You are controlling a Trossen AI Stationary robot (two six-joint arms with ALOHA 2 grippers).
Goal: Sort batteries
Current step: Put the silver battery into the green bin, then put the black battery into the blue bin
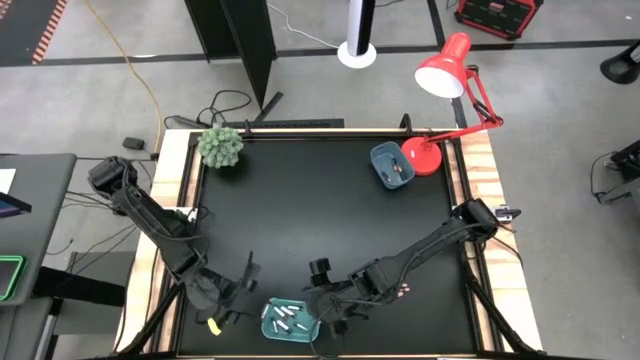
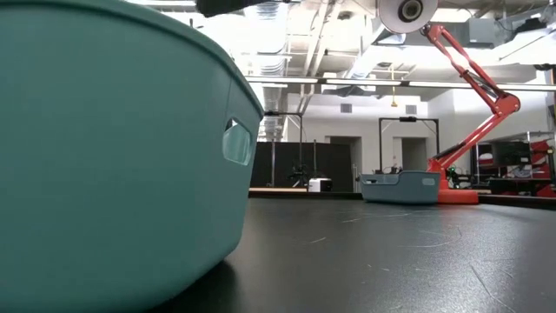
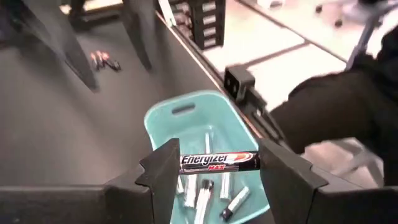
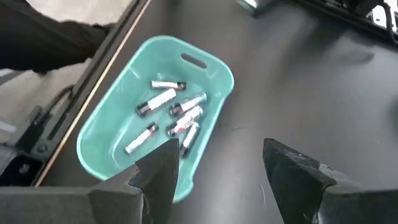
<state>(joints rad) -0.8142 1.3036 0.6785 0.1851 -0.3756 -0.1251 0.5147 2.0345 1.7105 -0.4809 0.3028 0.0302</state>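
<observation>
Six batteries (image 4: 168, 115) fill teal tray (image 4: 118, 118); lamp (image 1: 445, 70) distant.

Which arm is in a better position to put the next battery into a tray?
Left. The left gripper is shut on a black battery beside the teal tray. The right gripper is open and empty.

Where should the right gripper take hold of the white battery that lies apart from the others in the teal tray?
Grip the white battery at mid-length, across its round body, the right gripper coming straight down. It lies flat in the teal tray with free floor on both sides, and the walls likely block sideways approach.
</observation>
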